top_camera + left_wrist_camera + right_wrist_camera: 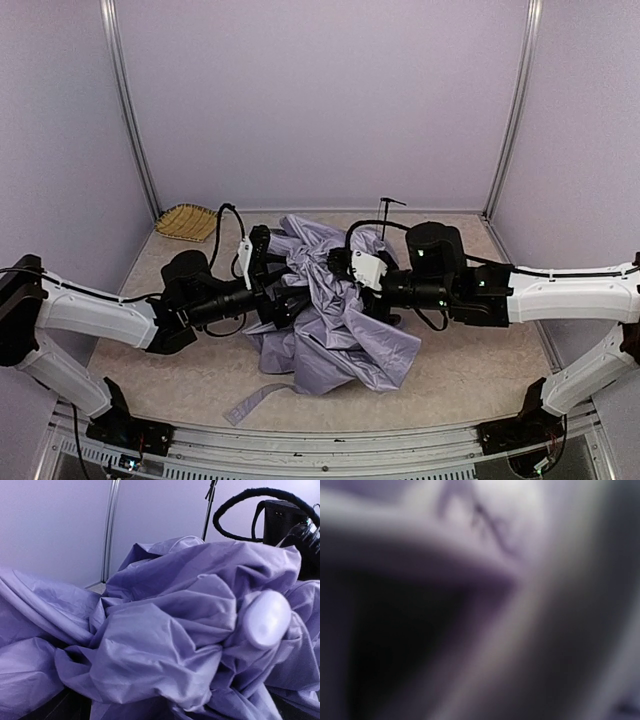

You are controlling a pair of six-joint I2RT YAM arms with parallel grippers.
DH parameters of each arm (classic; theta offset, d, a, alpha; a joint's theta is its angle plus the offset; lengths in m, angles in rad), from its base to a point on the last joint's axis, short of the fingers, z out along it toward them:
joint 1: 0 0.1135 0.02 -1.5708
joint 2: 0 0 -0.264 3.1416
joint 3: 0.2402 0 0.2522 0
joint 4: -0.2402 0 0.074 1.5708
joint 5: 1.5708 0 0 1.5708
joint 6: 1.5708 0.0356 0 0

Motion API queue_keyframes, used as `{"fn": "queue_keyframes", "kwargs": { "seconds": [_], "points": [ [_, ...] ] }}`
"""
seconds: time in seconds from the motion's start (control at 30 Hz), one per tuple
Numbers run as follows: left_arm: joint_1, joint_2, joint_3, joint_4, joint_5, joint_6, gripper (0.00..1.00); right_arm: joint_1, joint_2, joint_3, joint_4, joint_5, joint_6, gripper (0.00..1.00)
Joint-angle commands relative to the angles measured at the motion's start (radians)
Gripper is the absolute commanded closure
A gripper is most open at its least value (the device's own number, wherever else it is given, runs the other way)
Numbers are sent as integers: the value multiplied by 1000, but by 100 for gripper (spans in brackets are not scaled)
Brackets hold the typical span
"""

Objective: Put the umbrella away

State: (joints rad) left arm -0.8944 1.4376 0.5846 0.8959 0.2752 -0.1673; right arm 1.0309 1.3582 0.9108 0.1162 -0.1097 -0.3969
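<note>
Atop table (470, 375), crumpled umbrella (340, 335), strap (255, 402) trailing nearward

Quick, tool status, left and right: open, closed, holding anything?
Left tool: open at the umbrella, cannot tell if it holds anything.
Right tool: buried in the umbrella fabric, wrist view blurred, cannot tell.

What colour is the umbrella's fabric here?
Pale lavender; the umbrella fabric shows best in the left wrist view.

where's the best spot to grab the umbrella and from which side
Probably the small rounded handle: it is the one rigid part of the umbrella showing, and it pokes out of the bunched cloth toward the left wrist view. Come from the left arm's side, closing across its sides; loose cloth would likely slip.
</note>
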Motion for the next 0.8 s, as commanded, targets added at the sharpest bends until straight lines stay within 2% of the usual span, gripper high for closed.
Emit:
{"fn": "queue_keyframes", "kwargs": {
  "seconds": [0.0,0.17,0.3,0.4,0.6,0.7,0.77],
  "points": [
    [26,-83,-23,-4,-39,52,1,-12,-32,43,-6,198,-63,100],
    [81,-232,-62,-37,-90,81,1,-68,-24,168,-3,402,-133,100],
    [143,-323,-85,-60,-122,55,1,-84,15,267,44,503,-285,100],
    [185,-366,-91,-101,-153,31,1,-83,50,301,30,484,-323,99],
    [199,-403,-104,-199,-217,18,1,-58,165,189,13,430,-278,90],
    [201,-395,-123,-206,-224,11,1,-25,264,173,-31,398,-235,82],
    [203,-381,-130,-210,-225,1,1,1,323,178,-71,349,-201,72]
  ]
}}
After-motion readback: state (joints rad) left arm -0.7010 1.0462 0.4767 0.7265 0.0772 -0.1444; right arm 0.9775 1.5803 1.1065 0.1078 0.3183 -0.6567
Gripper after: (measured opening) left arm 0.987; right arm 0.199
